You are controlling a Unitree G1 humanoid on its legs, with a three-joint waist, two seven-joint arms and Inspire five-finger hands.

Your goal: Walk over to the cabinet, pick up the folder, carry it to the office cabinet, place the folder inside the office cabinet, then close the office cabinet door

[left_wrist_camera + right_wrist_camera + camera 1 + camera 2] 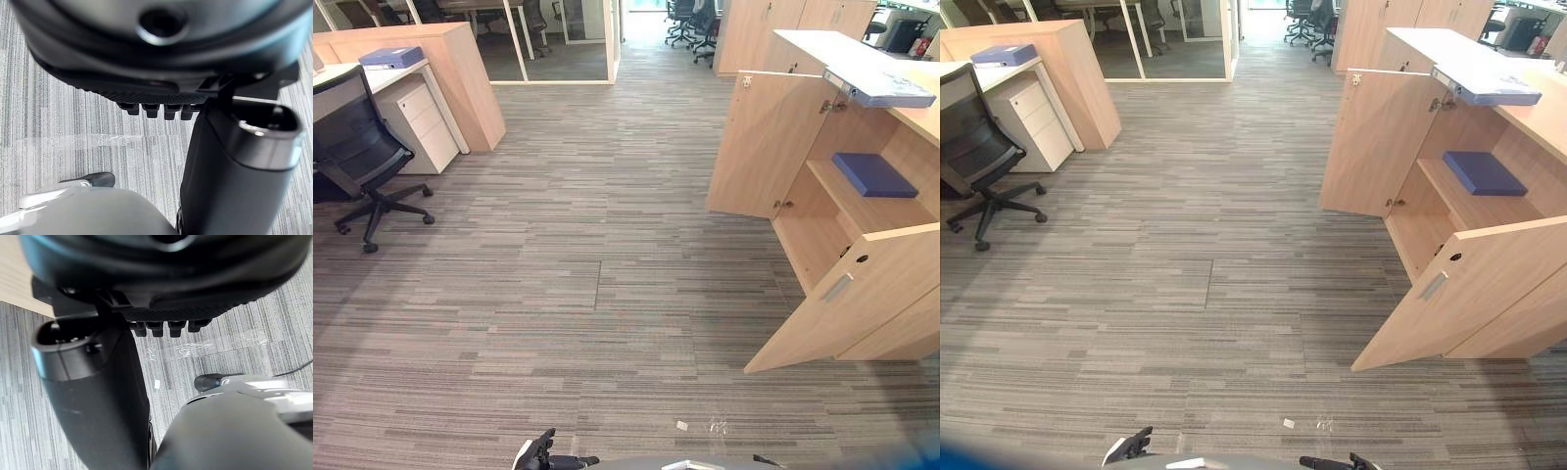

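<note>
The dark blue folder (pixel 873 174) lies flat on the shelf (pixel 858 211) inside the office cabinet (pixel 818 47), a little back from the shelf's front edge, with nothing touching it. Both of the cabinet's doors stand wide open: the far door (pixel 766 142) swings out towards the middle of the room, and the near door (pixel 862 294) angles out over the carpet (pixel 587 294), its handle facing back towards the robot. On the cabinet's top, right above the opening, a second, paler blue folder (pixel 881 90) lies flat with its long edge hanging out over the front edge.

Neither hand is anywhere near the cabinet. The left hand (pixel 540 452) hangs low over the carpet, well apart from the doors, its fingers (pixel 157 110) loose and holding nothing. The right hand (pixel 195 311) hangs the same way on the other side, fingers relaxed and empty. Below them on the carpet there's a strip of clear tape (pixel 205 346) and, just beside it, a small white scrap (pixel 681 425).

Across the room, a bench (pixel 382 80) runs along a wooden partition, and another blue folder (pixel 391 57) sits at its far end. A white drawer unit (pixel 423 122) is tucked under the bench, and a black office chair (pixel 357 152) stands just in front of it.
</note>
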